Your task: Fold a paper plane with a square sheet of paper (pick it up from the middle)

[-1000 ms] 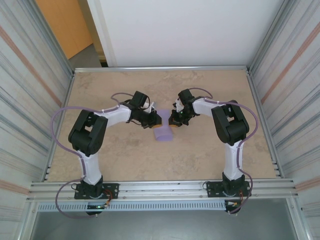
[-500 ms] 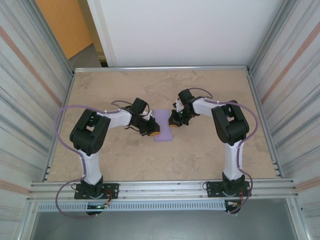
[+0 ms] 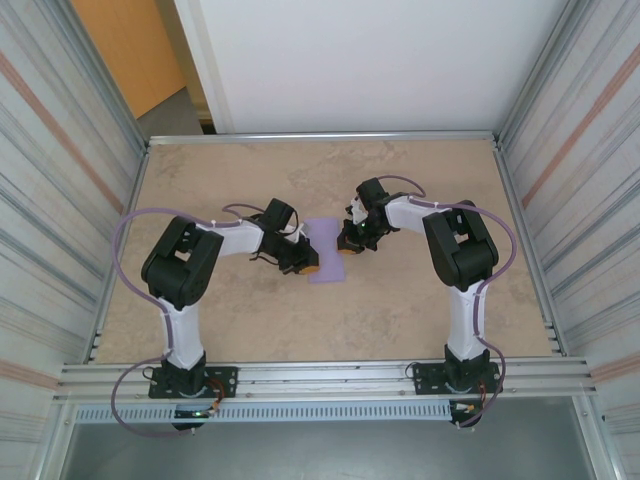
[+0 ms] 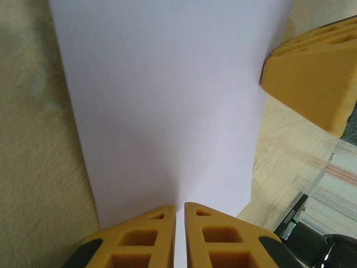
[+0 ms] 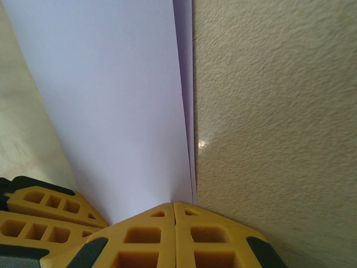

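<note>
Your two arms are bolted at the near edge of the table (image 3: 420, 320) and bend inward, so both grippers meet near its middle. The sheet of paper (image 3: 327, 272) lies flat there between them. It is doubled over into a narrow lilac rectangle with its long sides running away from you.

Your left gripper (image 3: 309, 264) is at the rectangle's left long edge, toward the near end. In the left wrist view its fingers (image 4: 136, 243) are almost together, with only a thin slit between them, and the tips are over the paper, in from its edges. You cannot tell whether any paper is caught in that slit. Across the sheet, one yellow finger of the other gripper touches the opposite edge.

Your right gripper (image 3: 347, 247) is at the right long edge, a little farther back. In the right wrist view its fingers (image 5: 139, 240) are pressed together with no gap, tips at the paper's edge. Two layers show along that side, the upper one stopping just short of the lower.

Beyond the paper, bare table runs back to a white wall (image 3: 380, 60).
</note>
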### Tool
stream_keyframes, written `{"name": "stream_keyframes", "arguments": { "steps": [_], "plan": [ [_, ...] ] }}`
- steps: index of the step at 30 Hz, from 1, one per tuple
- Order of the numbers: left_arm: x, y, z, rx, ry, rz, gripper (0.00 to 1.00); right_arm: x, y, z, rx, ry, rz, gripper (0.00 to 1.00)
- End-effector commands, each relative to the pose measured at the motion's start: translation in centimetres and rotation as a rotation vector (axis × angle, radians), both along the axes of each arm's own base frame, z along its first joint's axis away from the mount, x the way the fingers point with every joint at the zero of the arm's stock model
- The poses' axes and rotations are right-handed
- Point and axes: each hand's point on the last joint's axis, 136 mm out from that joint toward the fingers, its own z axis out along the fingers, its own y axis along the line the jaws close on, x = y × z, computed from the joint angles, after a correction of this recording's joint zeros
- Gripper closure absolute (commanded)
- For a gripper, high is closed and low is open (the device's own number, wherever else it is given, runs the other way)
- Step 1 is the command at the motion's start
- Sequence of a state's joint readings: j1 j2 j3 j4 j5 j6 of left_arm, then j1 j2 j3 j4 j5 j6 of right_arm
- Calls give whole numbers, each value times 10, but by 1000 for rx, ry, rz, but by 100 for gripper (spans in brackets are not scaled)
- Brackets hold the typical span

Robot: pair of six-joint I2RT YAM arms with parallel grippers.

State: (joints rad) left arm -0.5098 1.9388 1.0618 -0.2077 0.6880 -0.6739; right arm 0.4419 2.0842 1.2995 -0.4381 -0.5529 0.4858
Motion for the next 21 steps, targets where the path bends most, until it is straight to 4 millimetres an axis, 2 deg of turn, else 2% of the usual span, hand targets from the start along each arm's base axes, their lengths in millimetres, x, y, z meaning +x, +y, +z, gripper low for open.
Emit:
{"name": "stream_keyframes", "arguments": {
  "steps": [1, 7, 10, 12, 18, 21],
  "plan": [
    [-19, 23, -19, 98, 53, -1, 87, -85, -89, -112, -487, 276, -3, 93],
    [-44, 47, -23, 137, 69, 29, 87, -85, -91, -111, -494, 274, -4, 93],
    [-52, 51, -18, 117, 57, 45, 88, -86, -91, -111, -495, 276, -5, 93],
    [-48, 50, -7, 95, 14, 49, 89, -86, -91, -111, -495, 275, -4, 93],
    [-15, 33, 41, -6, -167, 60, 89, -86, -91, -112, -494, 274, -4, 93],
    [3, 18, 48, -55, -194, 49, 89, -85, -90, -113, -490, 274, -7, 92]
  ]
}}
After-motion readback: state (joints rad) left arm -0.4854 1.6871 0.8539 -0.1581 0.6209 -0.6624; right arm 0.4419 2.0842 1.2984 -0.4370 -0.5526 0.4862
